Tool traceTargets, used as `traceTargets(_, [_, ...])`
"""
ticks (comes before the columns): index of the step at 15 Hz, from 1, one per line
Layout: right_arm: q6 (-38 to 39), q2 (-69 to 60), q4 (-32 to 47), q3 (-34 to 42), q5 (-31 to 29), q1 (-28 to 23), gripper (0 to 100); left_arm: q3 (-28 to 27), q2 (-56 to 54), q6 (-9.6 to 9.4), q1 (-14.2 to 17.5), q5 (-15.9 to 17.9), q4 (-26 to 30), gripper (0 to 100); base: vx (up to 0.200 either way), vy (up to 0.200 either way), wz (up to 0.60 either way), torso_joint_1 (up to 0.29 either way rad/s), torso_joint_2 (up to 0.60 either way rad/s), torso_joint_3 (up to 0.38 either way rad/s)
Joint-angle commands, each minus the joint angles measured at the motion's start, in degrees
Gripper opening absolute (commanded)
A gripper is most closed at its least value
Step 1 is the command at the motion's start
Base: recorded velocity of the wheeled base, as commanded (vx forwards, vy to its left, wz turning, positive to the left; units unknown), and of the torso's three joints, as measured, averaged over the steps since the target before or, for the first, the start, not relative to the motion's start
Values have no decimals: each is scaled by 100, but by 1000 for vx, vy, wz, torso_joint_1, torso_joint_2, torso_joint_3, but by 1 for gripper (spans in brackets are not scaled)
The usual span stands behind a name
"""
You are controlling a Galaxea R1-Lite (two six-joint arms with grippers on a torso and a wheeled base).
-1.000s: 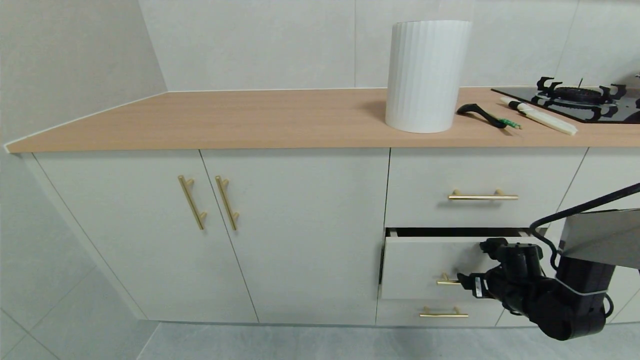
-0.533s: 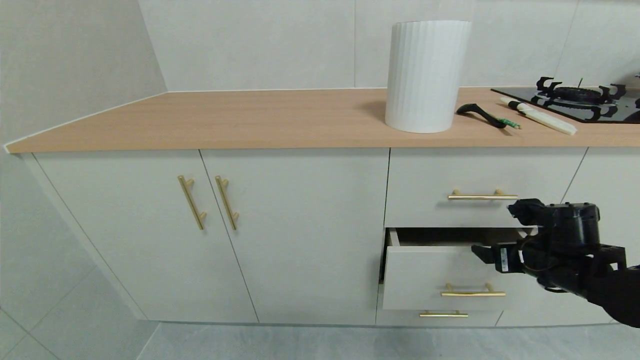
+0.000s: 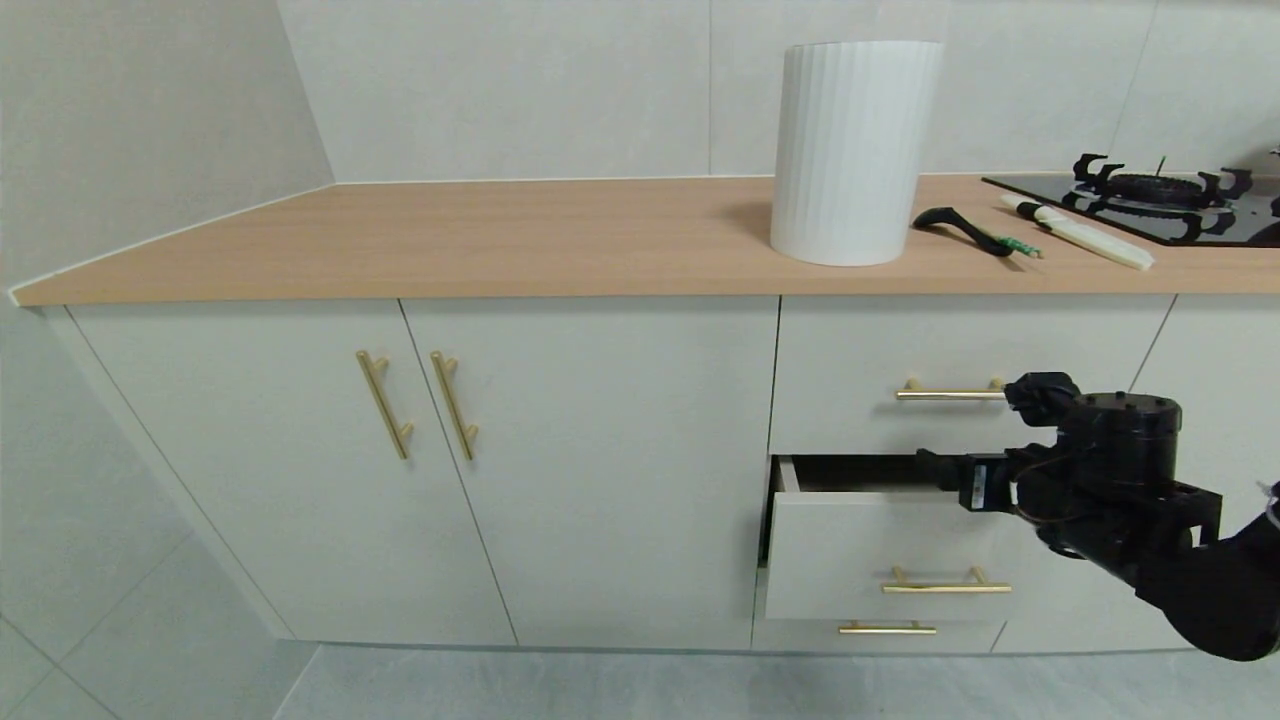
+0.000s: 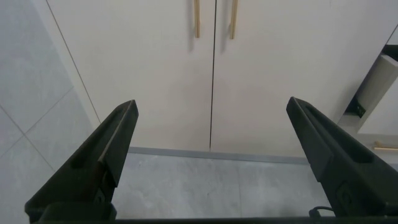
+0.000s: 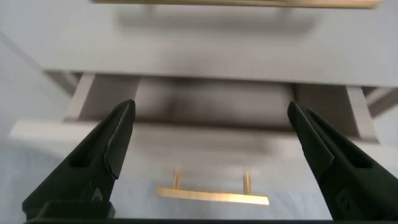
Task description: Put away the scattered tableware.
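On the wooden counter lie a black spoon with a green-patterned handle and a long white utensil, both right of a tall white ribbed container. Below them the middle drawer stands partly pulled out, its inside dark. My right gripper is open in front of the drawer's gap, above the drawer's gold handle and touching nothing. In the right wrist view that gripper faces the drawer's opening. My left gripper is open low down, facing the cabinet doors.
A black gas hob sits at the counter's far right. The top drawer with its gold handle is closed, as is the bottom one. A two-door cabinet with gold handles fills the left. Grey floor tiles lie below.
My right gripper moved away from the middle drawer's handle after pulling it a bit farther out, then rose to the level of the drawer's gap and shifted slightly left.
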State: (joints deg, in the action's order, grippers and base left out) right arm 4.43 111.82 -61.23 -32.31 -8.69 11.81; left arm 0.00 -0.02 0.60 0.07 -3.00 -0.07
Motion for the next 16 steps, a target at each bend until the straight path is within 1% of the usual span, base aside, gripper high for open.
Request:
traceTargets(1, [-3, 841, -416, -13, -62, 5, 100, 0, 2, 2, 1, -8, -1, 100, 0, 0, 0, 0, 0, 0])
traceTargets(5, [41, 1219, -495, -285, -194, 5, 100, 0, 2, 2, 1, -8, -1, 100, 0, 0, 0, 0, 0, 0])
traceTargets(7, [182, 1386, -495, -417, -282, 14, 100, 0, 2, 2, 1, 1, -1, 100, 0, 0, 0, 0, 0, 0])
traceTargets(16, [155, 1316, -425, -250, -265, 14, 100, 0, 2, 2, 1, 1, -1, 100, 0, 0, 0, 0, 0, 0])
